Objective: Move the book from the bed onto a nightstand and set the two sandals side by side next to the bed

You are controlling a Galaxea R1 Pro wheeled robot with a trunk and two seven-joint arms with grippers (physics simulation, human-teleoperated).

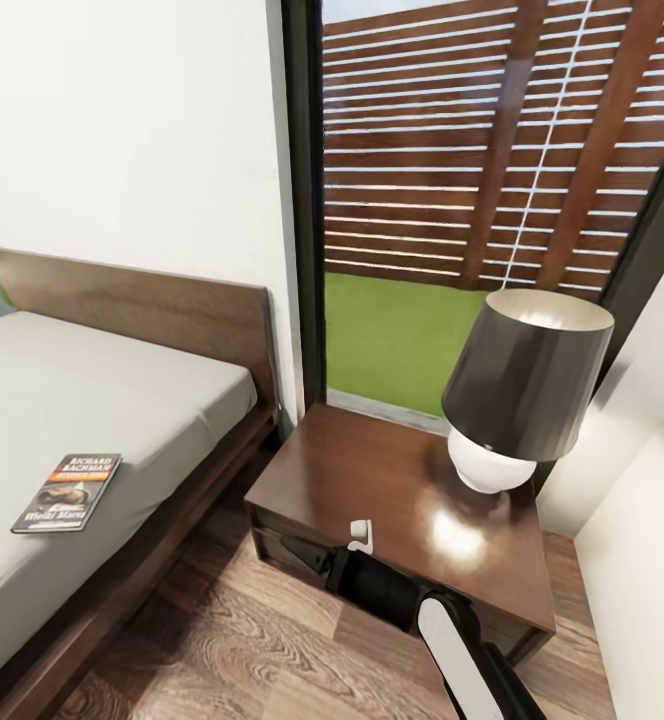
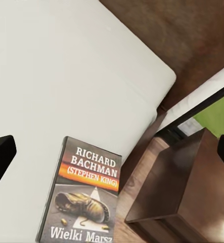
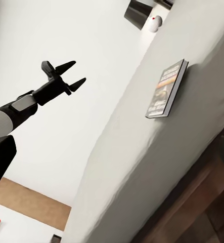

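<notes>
Lower left of the head view: book (image 1: 67, 491) lay on the bed (image 1: 122, 400), nightstand (image 1: 372, 480) unused. Left gripper (image 3: 71, 75) spread, empty; right fingers' state unclear. Nothing done.

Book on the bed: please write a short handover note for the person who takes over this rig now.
Left end effector: open, empty, in the air above the bed, looking down on the book.
Right end effector: low in front of the nightstand; open or shut is not clear.
The book lies flat near the mattress edge. The nightstand carries a lamp, with free surface beside it.
Done: nothing yet.
Left: book onto the nightstand; then the two sandals side by side next to the bed.
</notes>
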